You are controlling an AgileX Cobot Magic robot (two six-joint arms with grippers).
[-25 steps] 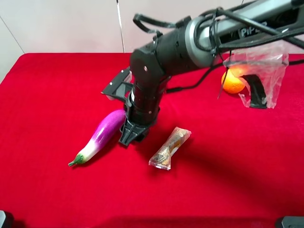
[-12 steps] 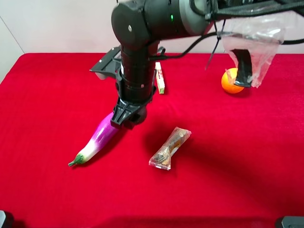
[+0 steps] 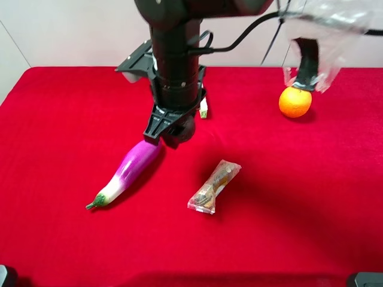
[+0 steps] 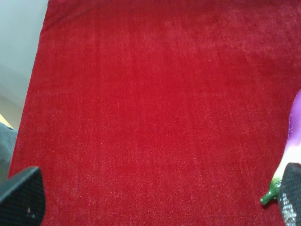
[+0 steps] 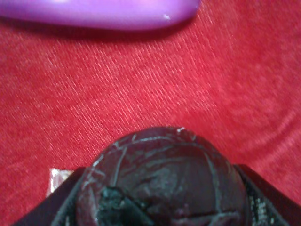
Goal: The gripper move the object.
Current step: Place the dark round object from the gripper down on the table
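Note:
My right gripper (image 3: 172, 130) hangs from the thick black arm over the middle of the red cloth and is shut on the object, a dark brown wrinkled ball (image 3: 182, 127), held above the cloth. In the right wrist view the ball (image 5: 164, 181) fills the space between the two black fingers (image 5: 263, 200). My left gripper (image 4: 150, 200) is open and empty; only its two fingertips (image 4: 21, 197) show, over bare cloth near the table's left edge.
A purple eggplant (image 3: 128, 168) lies just left below the held ball, also in the left wrist view (image 4: 292, 143) and the right wrist view (image 5: 103, 12). A clear-wrapped snack packet (image 3: 214, 185), an orange fruit (image 3: 295, 101), a hanging plastic bag (image 3: 323, 36) and a small stick packet (image 3: 203, 107) are nearby.
My right arm has risen and shifted slightly right and back, lifting the ball off the cloth beside the eggplant. The orange fruit is now uncovered by the bag.

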